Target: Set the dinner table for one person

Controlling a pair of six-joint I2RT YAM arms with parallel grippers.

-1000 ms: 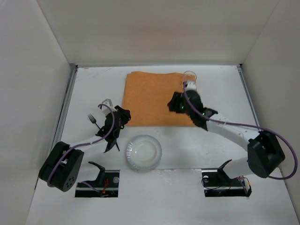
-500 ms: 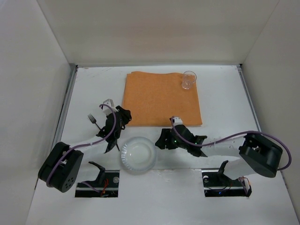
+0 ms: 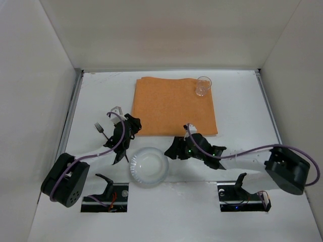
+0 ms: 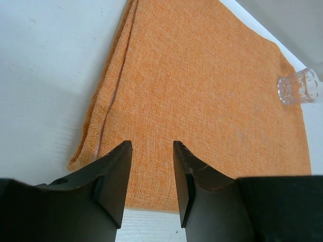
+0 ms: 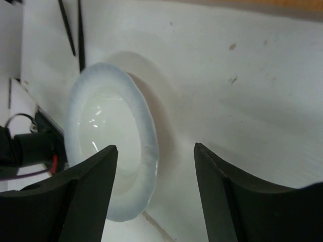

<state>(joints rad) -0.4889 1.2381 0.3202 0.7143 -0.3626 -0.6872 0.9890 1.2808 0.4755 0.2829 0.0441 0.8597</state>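
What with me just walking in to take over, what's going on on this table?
Two robot arms are setting a place on the white table. The right gripper, open, is at the right rim of the white plate, not gripping it. The left gripper, open and empty, is by the near left corner of the orange mat. A glass stands at the mat's far right corner; a fork lies left of the mat.

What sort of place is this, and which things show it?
Probably a robotics test cell: a white tabletop walled by white panels, the left arm and right arm bolted at its near edge, and a staged orange mat, plate and glass.
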